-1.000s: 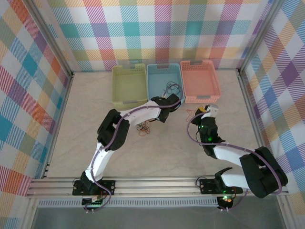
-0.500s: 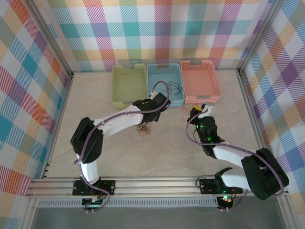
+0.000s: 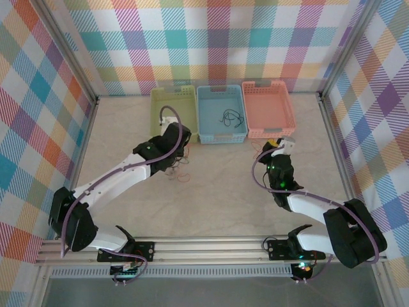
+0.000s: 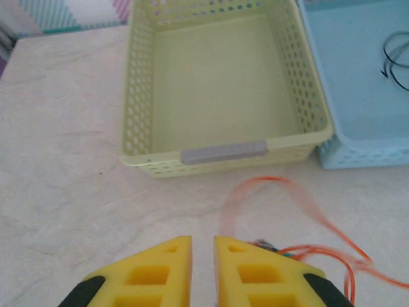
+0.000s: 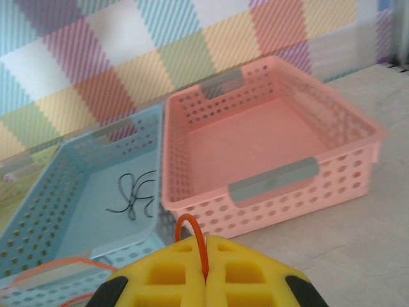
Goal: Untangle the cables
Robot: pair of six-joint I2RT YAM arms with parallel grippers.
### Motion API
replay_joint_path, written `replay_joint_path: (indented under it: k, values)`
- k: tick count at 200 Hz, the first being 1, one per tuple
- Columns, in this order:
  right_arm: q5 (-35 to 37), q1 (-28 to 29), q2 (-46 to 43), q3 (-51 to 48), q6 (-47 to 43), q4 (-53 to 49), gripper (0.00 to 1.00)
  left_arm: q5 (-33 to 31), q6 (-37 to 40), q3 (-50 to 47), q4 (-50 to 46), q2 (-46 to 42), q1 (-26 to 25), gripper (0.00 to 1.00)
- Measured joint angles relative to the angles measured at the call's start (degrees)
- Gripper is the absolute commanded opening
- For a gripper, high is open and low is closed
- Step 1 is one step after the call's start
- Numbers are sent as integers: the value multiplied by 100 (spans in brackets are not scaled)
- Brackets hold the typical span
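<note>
Right gripper [image 5: 206,246]: jaws clenching an orange-red loop [image 5: 189,217], probably anchoring it for pulling. Left gripper [image 4: 202,242]: jaws standing slightly parted, gripping nothing visible, just beside the orange-red tangle [image 4: 275,180] lying on the counter [image 4: 64,160] before the yellow-green basket [image 4: 137,96]. Black cable [image 5: 132,194] resting, apparently sorted, in the blue basket [image 5: 38,211].

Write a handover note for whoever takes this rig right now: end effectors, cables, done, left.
Grip: left end effector slightly open, nothing in it, in front of the green basket. The right end effector is shut on an orange-red cable, in front of the pink basket.
Cables: one black cable lies in the blue basket. The orange-red tangle is on the table beside the left end effector.
Done: black cable binned.
Left: separate the tangle; green and pink baskets hold nothing yet.
</note>
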Motion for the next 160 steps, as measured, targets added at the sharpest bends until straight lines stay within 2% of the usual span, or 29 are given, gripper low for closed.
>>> replay_joint_path:
  k: [44, 70, 90, 109, 131, 160]
  values:
    - [186, -4, 7, 0, 0, -48, 0, -254, -103, -295, 103, -461, 142, 22]
    - [216, -4, 28, 0, 0, -50, 0, -146, -151, -319, 179, -643, 227, 24]
    - [225, -4, 44, 0, 0, -72, 0, 468, -76, -387, 402, -627, 232, 29]
    - [223, -4, 44, 0, 2, -74, 0, 1381, 63, -380, 614, -334, 214, 40]
    - [219, -4, 44, 0, 2, -72, 0, 2282, 339, -90, 601, 437, 74, 49]
    - [219, -4, 44, -2, 0, -72, 0, 2863, 748, 761, 461, 1622, -295, 58]
